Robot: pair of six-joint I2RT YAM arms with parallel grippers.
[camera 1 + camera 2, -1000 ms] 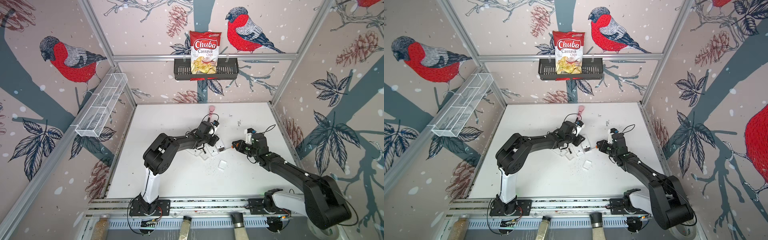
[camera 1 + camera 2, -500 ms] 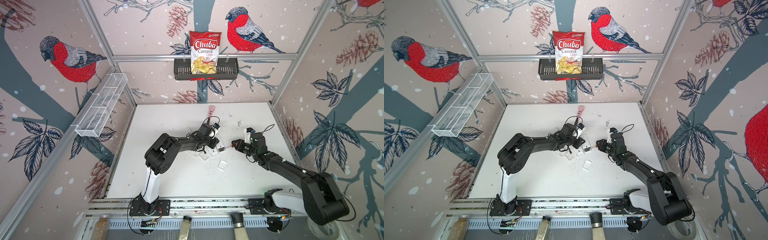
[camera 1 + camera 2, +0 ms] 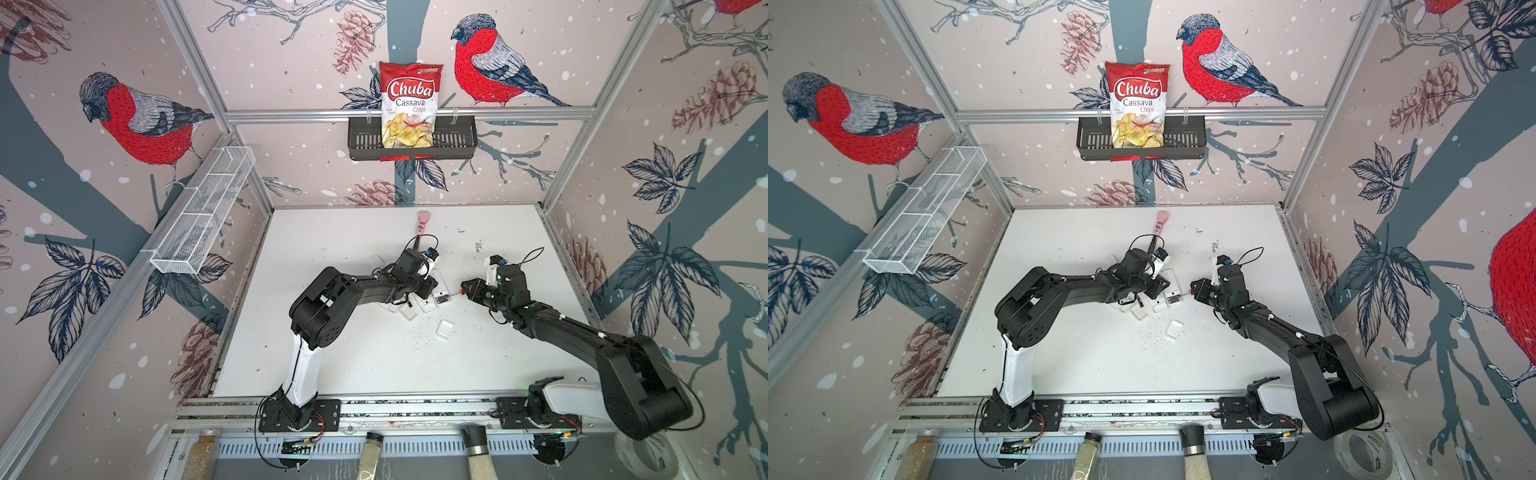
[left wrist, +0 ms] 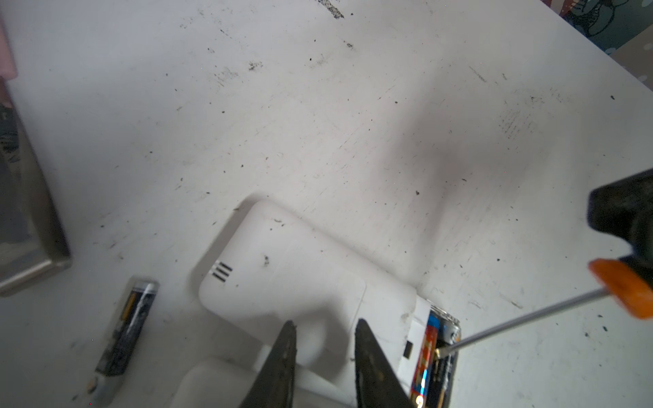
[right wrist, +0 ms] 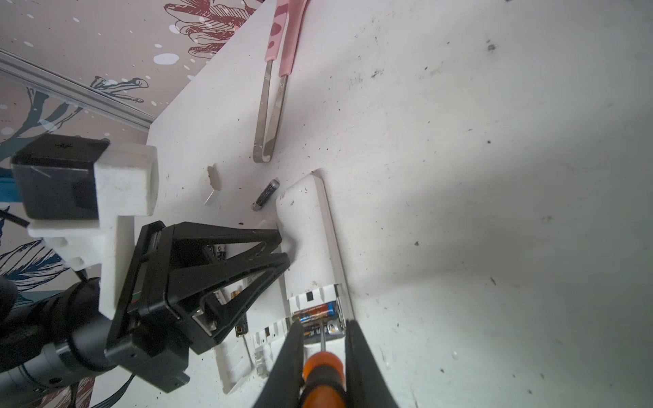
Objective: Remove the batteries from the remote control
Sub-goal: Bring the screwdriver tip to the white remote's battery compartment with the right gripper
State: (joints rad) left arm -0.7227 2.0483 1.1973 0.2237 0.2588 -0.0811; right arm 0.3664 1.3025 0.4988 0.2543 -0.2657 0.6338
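Right wrist view: the right claw point(image 5: 323, 322) is pressed together on the orange handle of a screwdriver point(image 5: 323, 371). The batteries point(image 5: 318, 312) are seen just ahead of its tips, seated in the open bay of the white remote point(image 5: 311, 229), with the blade tip laid against them. For a clean pry, the tip is best worked under one cell's end and levered gently, so that nothing is flicked away, while the remote is pinned down. The left claw point(image 5: 284, 247) is narrowly spread with nothing pinched, its tips at the remote's back. A loose battery point(image 5: 265, 195) lies just beside it. The right arm point(image 3: 582, 332) is bent sharply, its elbow swung out to the right. The left arm point(image 3: 361, 286) is folded sharply at the elbow.
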